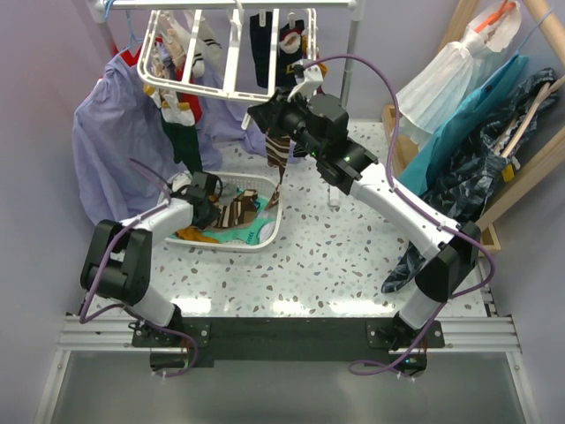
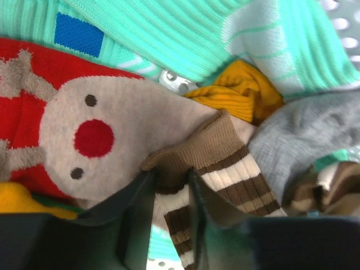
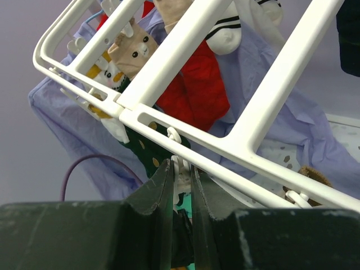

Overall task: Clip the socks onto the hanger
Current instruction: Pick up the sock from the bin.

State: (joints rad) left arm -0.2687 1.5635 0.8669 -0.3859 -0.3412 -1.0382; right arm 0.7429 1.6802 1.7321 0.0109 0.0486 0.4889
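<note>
My left gripper (image 1: 212, 205) is down in the white basket (image 1: 266, 237) among the socks. In the left wrist view its jaws (image 2: 171, 185) are closing on the cuff of a brown-cream striped sock (image 2: 236, 174). Around it lie a red reindeer sock (image 2: 84, 129), teal socks (image 2: 185, 28), an orange one (image 2: 242, 90) and a grey one (image 2: 304, 140). My right gripper (image 1: 270, 117) is up at the white hanger (image 1: 231, 55), shut on a dangling white clip (image 3: 181, 172) under a bar (image 3: 169, 50). Another brown striped sock (image 1: 277, 155) hangs just below that gripper.
Several socks hang from the hanger's left and back clips (image 1: 181, 132). A lavender shirt (image 1: 115, 141) hangs behind and to the left of the basket. White, teal and dark garments (image 1: 477, 132) hang on a wooden rack (image 1: 530, 168) at the right.
</note>
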